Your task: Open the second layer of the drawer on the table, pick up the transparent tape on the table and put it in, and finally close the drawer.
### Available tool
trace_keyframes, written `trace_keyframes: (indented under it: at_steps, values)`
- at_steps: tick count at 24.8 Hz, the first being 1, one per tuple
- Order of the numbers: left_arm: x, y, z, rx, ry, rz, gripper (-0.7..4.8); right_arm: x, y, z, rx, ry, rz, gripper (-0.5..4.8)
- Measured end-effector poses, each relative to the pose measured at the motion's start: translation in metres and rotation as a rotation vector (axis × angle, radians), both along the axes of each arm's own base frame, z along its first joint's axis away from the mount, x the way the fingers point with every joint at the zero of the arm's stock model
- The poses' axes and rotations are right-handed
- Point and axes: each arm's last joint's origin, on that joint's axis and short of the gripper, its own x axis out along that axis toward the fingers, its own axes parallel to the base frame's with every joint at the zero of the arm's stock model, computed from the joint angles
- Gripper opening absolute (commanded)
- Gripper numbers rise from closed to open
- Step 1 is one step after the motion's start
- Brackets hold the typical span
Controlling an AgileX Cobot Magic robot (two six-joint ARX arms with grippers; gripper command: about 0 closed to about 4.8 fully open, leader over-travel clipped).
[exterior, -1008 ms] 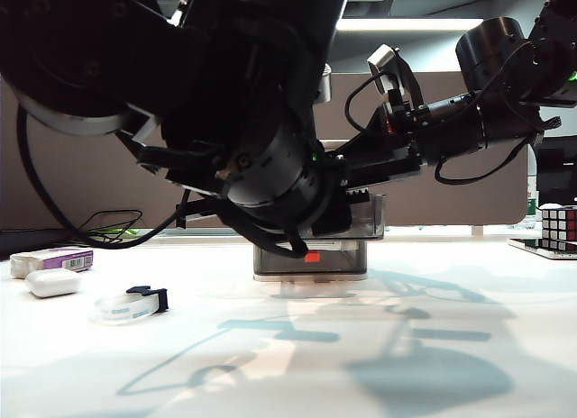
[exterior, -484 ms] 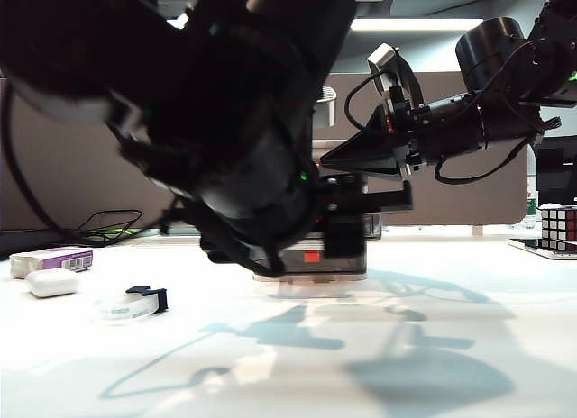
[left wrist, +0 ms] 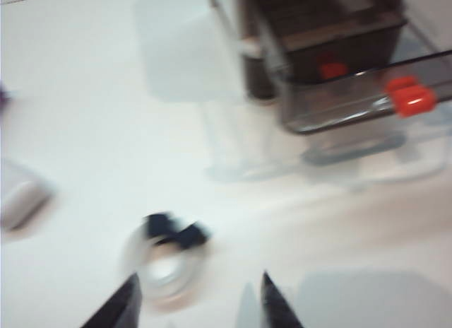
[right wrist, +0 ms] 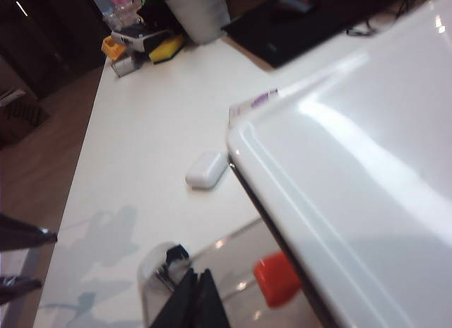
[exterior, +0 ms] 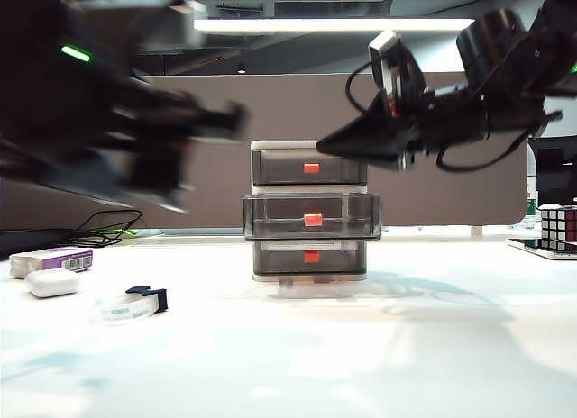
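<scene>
1. Drawer (exterior: 309, 211): one cabinet, three layers; second layer (exterior: 312, 217) stands pulled out.
2. Tape (exterior: 132, 303): one ring, flat on the table (exterior: 361, 355), left of the cabinet.
3. Left gripper (left wrist: 198, 300), raised above the tape, fingers apart, empty.
4. Right gripper (right wrist: 198, 300), over the cabinet top, fingers together.

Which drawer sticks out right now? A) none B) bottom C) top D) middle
D: in the exterior view the second layer juts forward of the drawers above and below it in the drawer.
</scene>
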Motion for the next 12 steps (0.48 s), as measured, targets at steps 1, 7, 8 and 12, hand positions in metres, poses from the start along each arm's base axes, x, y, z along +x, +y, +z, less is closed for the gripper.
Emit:
trace_keyframes:
  at_steps: [1, 7, 8, 12]
  values:
    - [-0.002, 0.013, 0.005, 0.016, 0.021, 0.01, 1.59, -0.003, -0.001, 0.011, 0.003, -0.026, -0.008, -0.05]
    - [0.012, 0.049, 0.001, -0.024, 0.189, -0.105, 1.65, -0.014, -0.003, 0.035, 0.009, -0.066, -0.019, -0.05]
    - [0.016, 0.052, 0.0, -0.027, 0.208, -0.123, 1.83, -0.015, -0.004, 0.037, 0.007, -0.063, -0.022, -0.05]
    - [0.037, 0.073, -0.007, -0.082, 0.322, -0.218, 3.27, -0.019, -0.004, 0.042, 0.005, -0.058, -0.024, -0.05]
